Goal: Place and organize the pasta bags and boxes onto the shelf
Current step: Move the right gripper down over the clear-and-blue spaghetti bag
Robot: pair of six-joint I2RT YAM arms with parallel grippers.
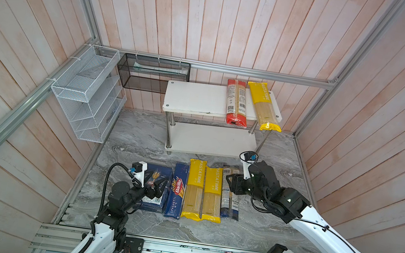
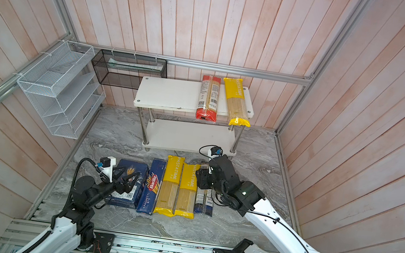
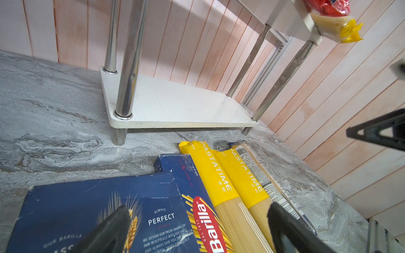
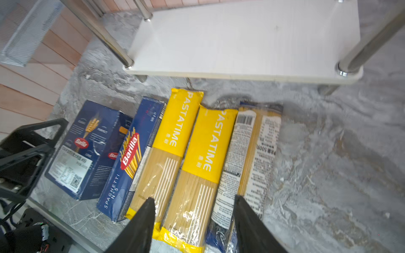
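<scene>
White two-board shelf [image 1: 194,98] [image 2: 168,94] [image 4: 241,39] stands on chrome posts at the back of the grey marble tabletop [image 1: 139,133].

On its top board, right end, you have two bags side by side, both overhanging the front edge:
- red bag [image 1: 236,102] [image 2: 208,98]
- shelf yellow bag [image 1: 265,106] [image 2: 236,102], just right of it and slightly angled

The other five items lie flat in one row on the tabletop in front of the shelf, packed close. Left to right in both top views:
- wide Barilla box [image 1: 159,203] [image 2: 127,195] [image 4: 87,149]
- narrow SPAGHETTI box [image 1: 176,192] [image 2: 151,188] [image 4: 129,157]
- left yellow bag [image 1: 194,189] [image 2: 170,185] [image 4: 171,149]
- right yellow bag [image 1: 212,194] [image 2: 188,191] [image 4: 201,166]
- blue/clear bag [image 1: 231,203] [image 2: 204,201] [image 4: 252,157]

Your left gripper [image 1: 159,181] [image 2: 130,176] [image 3: 198,208] sits over the wide Barilla box with its jaws spread wide and nothing clamped. In the left wrist view, the faces of both boxes show between the fingers. It isn't touching the box.

Your right gripper [image 4: 194,198] sits over the right part of the row, jaws apart and gripping nothing. In the right wrist view, one fingertip is over the left yellow bag and the other is over the label of the blue/clear bag. The right yellow bag lies flat between them. In both top views the wrist hides the fingertips and part of the back half of the blue/clear bag.

A white wire rack [image 1: 85,92] hangs on the left wall. A black mesh basket [image 1: 153,74] hangs on the back rail, left of the shelf.
</scene>
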